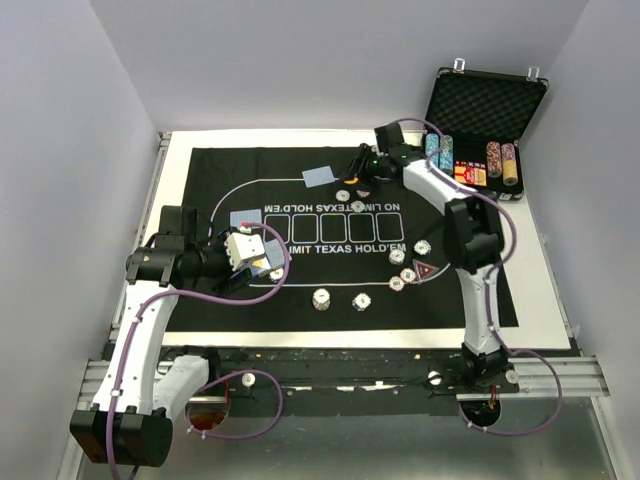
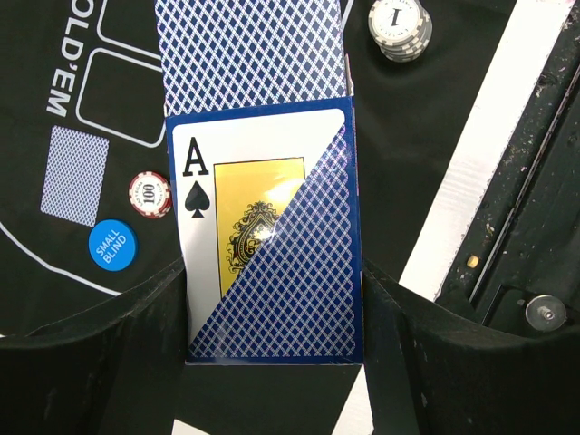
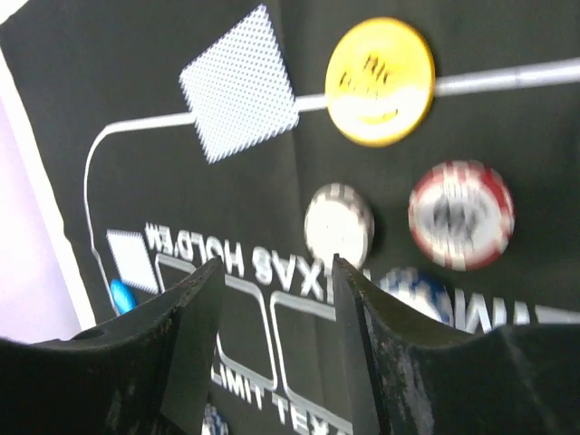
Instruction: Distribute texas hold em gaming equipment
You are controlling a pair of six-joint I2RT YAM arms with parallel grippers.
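Card box (image 2: 272, 236) squeezed tight in the left claw (image 2: 272, 313), over the mat (image 1: 250, 310).
Blue cards (image 2: 254, 54) poke out its top. Right claw (image 3: 276, 272), by the yellow button (image 3: 379, 82), is open and empty. Best to hold the box steady and pull one card straight out.

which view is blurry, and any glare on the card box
right wrist: smeared all over, yellow button disc and chips soft; left wrist: crisp, a small sheen on the deck box; top external: sharp except the moving right arm, evenly lit
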